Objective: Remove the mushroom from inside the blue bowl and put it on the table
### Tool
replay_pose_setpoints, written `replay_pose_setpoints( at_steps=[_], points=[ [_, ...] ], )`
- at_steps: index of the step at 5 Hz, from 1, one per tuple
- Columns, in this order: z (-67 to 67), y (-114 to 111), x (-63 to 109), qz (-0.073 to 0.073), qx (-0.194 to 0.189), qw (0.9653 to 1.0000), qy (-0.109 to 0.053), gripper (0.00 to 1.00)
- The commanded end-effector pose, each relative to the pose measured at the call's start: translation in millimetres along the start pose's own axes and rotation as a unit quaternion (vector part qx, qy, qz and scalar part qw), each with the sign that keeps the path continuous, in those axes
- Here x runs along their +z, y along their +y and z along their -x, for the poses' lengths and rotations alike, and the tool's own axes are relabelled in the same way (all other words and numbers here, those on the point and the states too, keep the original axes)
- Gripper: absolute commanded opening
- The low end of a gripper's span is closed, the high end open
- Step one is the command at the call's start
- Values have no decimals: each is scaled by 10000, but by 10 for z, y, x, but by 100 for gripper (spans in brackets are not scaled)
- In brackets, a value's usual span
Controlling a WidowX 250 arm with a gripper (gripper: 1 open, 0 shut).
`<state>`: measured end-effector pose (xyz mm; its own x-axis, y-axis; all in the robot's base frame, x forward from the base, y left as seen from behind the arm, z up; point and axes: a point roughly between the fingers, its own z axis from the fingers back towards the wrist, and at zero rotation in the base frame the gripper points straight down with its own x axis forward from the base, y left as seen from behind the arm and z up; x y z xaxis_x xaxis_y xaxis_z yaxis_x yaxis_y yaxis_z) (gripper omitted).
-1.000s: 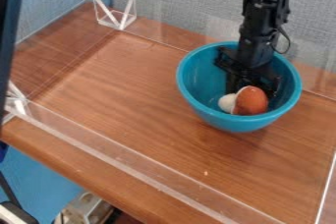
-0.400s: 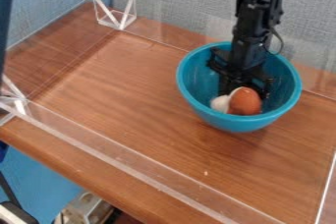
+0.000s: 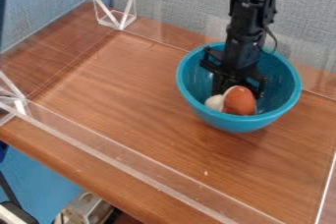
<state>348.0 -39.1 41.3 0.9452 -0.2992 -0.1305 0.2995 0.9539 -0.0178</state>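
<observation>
Mushroom (image 3: 234, 100) down inside the blue bowl (image 3: 197, 88), toward the near side of the hollow, lying tipped over rather than upright: reddish-brown cap to the right, pale stem end poking out to the left, so the long axis runs roughly left-right across the picture. Pincer (image 3: 237, 83) reaching straight down into the same bowl from above, its dark fingers ending right at the top of the cap. Clenched, by every sign, and seemingly clamped on the mushroom, though the contact itself sits half hidden behind the cap and cannot be made out cleanly. Only one arm present, so no question of which is nearer.

Key relation: mushroom directly beneath the fingertips and a touch nearer the camera, not off to either side. Hence a plain vertical lift called for first, high enough to carry the toy over the bowl's rim, then a sideways travel toward open wood. Plenty of bare surface (image 3: 118, 81) to the left of the bowl and in front of it; less room to the right, where the bowl sits close to the clear acrylic wall (image 3: 197, 164) at the edge.

Likely snag: a rounded, glossy cap gripped off-centre, prone to swivelling or slipping free during the rise. Judged stage: grasp made, removal barely begun.
</observation>
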Motion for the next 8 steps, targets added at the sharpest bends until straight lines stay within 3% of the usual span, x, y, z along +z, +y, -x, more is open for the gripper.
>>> replay_pose_setpoints(
  at_steps=[1, 8],
  points=[
    [23, 59, 390, -62, 63, 9987, -505, 0],
    [83, 87, 539, 84, 193, 9979, -618, 0]
  ],
)
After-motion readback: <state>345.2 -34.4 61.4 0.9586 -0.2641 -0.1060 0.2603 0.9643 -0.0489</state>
